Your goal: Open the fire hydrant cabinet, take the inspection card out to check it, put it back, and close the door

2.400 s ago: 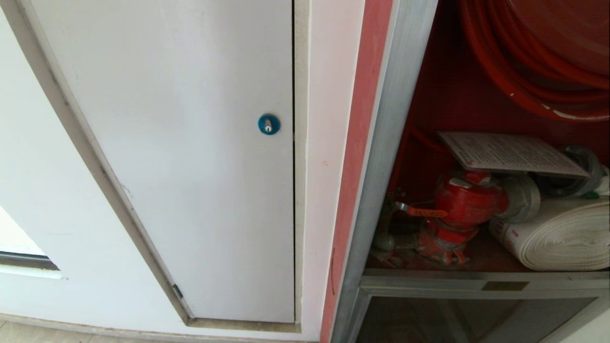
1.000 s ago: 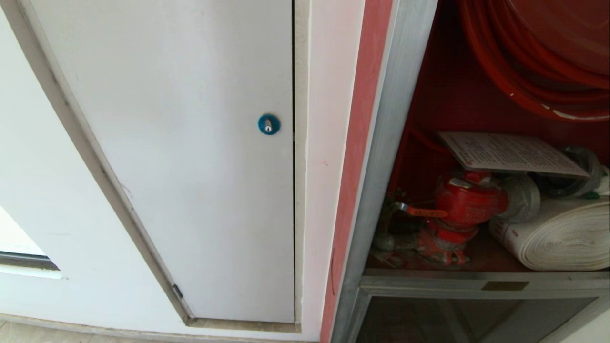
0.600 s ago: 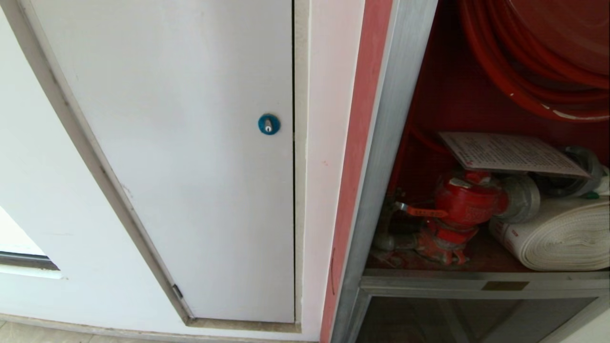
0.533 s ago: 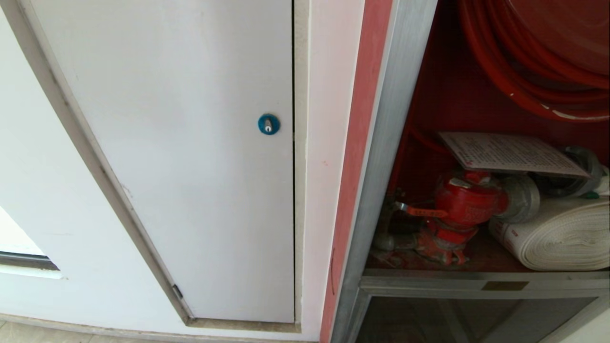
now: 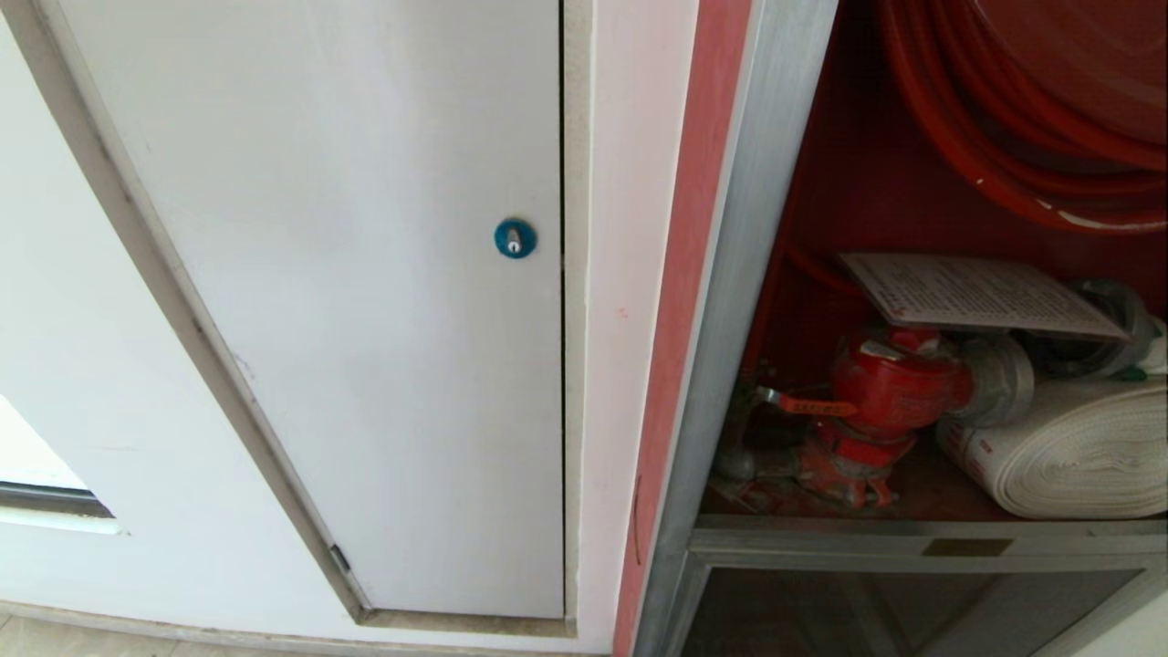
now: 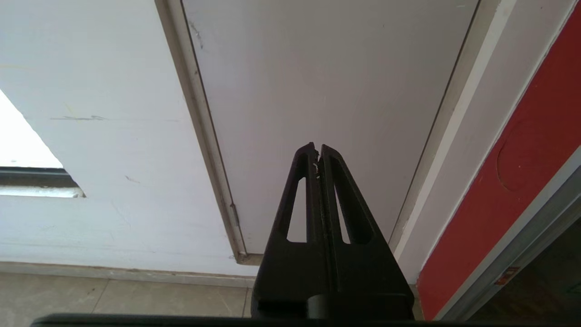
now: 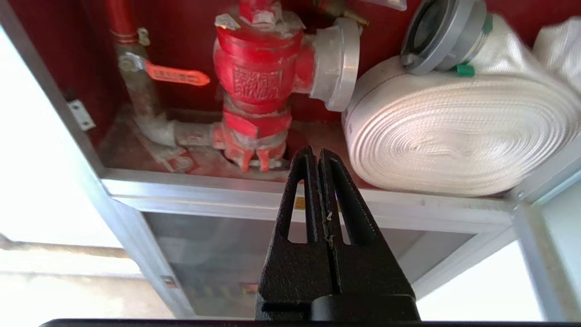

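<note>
The fire hydrant cabinet (image 5: 730, 301) stands open at the right of the head view, its red inside showing. The inspection card (image 5: 981, 294) lies flat on top of the red valve (image 5: 899, 388) and the rolled white hose (image 5: 1077, 447). The cabinet's door is out of view. My right gripper (image 7: 318, 152) is shut and empty, held in front of the cabinet's lower sill (image 7: 227, 193), below the red valve (image 7: 258, 68) and the white hose (image 7: 454, 131). My left gripper (image 6: 317, 148) is shut and empty, parked facing the white panel. Neither arm shows in the head view.
A plain white panel (image 5: 365, 301) with a blue round lock (image 5: 515, 238) fills the left of the head view. The red hose reel (image 5: 1031, 100) hangs in the cabinet's upper part. A glass panel (image 7: 227, 254) sits under the sill. Tiled floor (image 6: 113, 295) lies below.
</note>
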`<state>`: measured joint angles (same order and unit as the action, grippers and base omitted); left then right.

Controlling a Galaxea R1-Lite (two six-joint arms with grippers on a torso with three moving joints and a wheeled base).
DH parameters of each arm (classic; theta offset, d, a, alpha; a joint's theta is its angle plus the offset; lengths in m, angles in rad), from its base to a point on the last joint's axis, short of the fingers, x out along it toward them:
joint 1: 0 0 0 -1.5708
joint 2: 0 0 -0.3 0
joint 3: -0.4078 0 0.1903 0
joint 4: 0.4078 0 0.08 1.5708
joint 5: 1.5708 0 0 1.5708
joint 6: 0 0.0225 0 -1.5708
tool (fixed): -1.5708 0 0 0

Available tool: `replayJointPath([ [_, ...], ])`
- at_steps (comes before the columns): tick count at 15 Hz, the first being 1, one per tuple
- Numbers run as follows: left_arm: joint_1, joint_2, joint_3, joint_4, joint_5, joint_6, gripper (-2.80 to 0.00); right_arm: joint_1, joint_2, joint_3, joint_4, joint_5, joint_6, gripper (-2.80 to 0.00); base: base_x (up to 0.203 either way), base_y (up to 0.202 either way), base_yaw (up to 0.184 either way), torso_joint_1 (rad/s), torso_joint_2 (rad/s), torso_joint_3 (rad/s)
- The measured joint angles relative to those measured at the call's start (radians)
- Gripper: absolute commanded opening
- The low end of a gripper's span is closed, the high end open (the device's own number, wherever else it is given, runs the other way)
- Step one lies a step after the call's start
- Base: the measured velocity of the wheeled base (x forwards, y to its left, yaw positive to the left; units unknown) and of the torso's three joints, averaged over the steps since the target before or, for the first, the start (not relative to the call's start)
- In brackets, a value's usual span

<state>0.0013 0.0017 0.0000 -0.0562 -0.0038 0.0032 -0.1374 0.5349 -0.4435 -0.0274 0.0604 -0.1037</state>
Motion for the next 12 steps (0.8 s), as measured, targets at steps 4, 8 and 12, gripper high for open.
replayJointPath([
  [4,0.000,0.000,0.000,0.000,0.000,0.000,-2.80,0.076,-0.091,0.088,0.038,-0.046,0.083,-2.80,0.000,0.000,0.000,0.000,0.00,0.000],
  [8,0.000,0.000,0.000,0.000,0.000,0.000,-2.80,0.108,-0.203,0.204,0.044,-0.055,0.093,-2.80,0.000,0.000,0.000,0.000,0.00,0.000],
  [12,0.000,0.000,0.000,0.000,0.001,0.000,-2.80,0.124,-0.312,0.311,0.043,-0.051,0.092,-2.80,0.000,0.000,0.000,0.000,0.00,0.000],
])
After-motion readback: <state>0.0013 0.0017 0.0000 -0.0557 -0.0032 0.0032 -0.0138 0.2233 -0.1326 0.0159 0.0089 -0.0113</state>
